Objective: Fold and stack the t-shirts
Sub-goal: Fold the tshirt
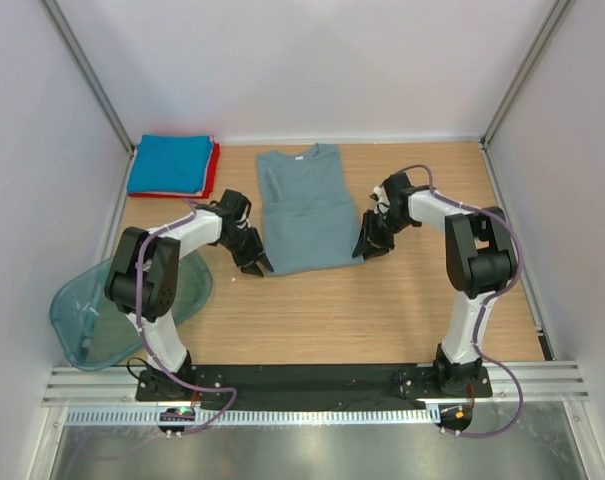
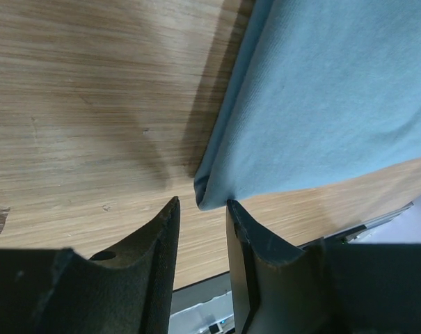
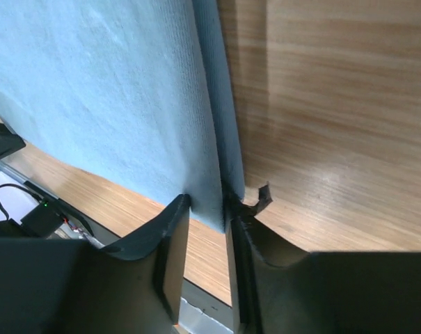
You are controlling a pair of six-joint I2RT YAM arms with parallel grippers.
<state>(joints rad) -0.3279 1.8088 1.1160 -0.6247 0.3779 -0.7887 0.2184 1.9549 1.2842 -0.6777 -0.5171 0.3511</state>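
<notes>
Top view: the grey-blue t-shirt [image 1: 307,210] is lying flat on the wooden table [image 1: 382,310], collar pointing to 12 o'clock, sleeves folded in so it is forming a long rectangle. At 10 o'clock a bright blue t-shirt [image 1: 172,162] is sitting square on a red t-shirt [image 1: 214,165], which is showing only as a thin edge. At 8 o'clock a translucent teal tub [image 1: 102,310] is partly hiding behind the left arm. The left gripper [image 1: 254,262] is at the shirt's 7 o'clock corner and the right gripper [image 1: 367,250] at its 5 o'clock corner; from here their fingers look slightly apart.

Left wrist view: the left gripper [image 2: 202,204] is showing matte black fingers standing apart, with the soft knit corner [image 2: 335,97] lying just ahead at 12 o'clock, outside the gap.

Right wrist view: the right gripper [image 3: 207,202] is straddling the shirt's [image 3: 106,90] doubled edge. Cloth is filling the gap at the tips, but whether it is being pinched I cannot tell.
</notes>
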